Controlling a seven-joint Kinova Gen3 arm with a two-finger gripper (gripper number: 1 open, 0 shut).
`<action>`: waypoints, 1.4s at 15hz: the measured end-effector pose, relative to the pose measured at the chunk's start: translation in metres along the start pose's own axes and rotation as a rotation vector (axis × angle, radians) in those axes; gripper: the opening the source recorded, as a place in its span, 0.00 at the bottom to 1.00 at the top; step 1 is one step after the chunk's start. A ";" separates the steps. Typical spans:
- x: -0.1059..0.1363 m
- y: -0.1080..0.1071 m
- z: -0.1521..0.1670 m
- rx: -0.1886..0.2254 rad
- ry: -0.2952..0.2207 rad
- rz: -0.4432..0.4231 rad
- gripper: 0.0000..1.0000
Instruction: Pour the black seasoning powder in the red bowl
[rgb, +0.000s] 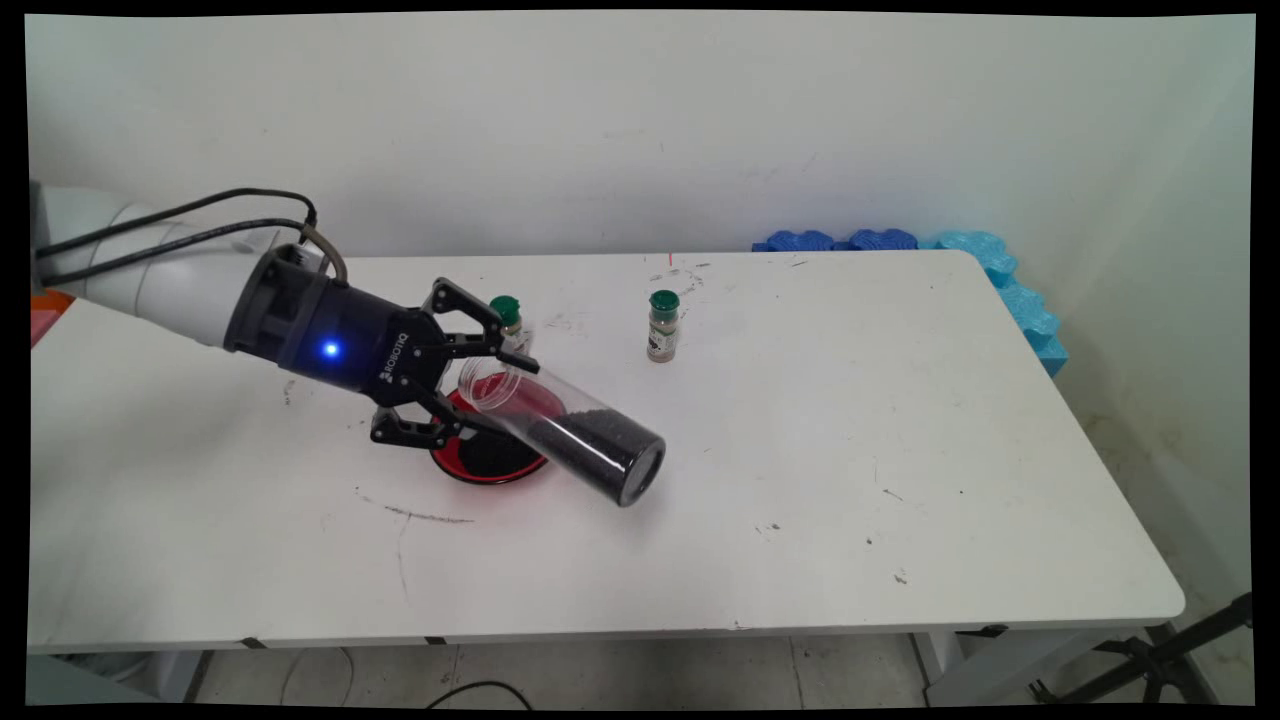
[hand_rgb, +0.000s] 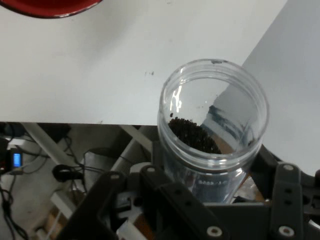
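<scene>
Robot lab, scuffed white table (rgb: 900, 450), bare wall (rgb: 640, 120)

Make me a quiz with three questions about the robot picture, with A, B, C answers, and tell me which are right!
1. Where is the red plate?
A. under the held jar
B. at the table's right end
C. on the floor

2. How many small bottles with green caps stand on the table?
A. one
B. two
C. four

3. How is the clear jar?
A. upright and empty
B. lying flat on the table
C. tilted in the gripper, with dark grains inside

Answers:
1. A, the plate shows beneath jar and gripper.
2. B, one bottle stands clear, another behind the gripper.
3. C, the jar slants, grains gathered at its lower end.
</scene>
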 end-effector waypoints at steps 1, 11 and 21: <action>0.000 0.000 0.000 -0.006 0.001 -0.016 0.00; 0.009 0.000 -0.003 -0.072 0.018 -0.153 0.00; 0.017 0.000 -0.005 -0.142 0.035 -0.274 0.00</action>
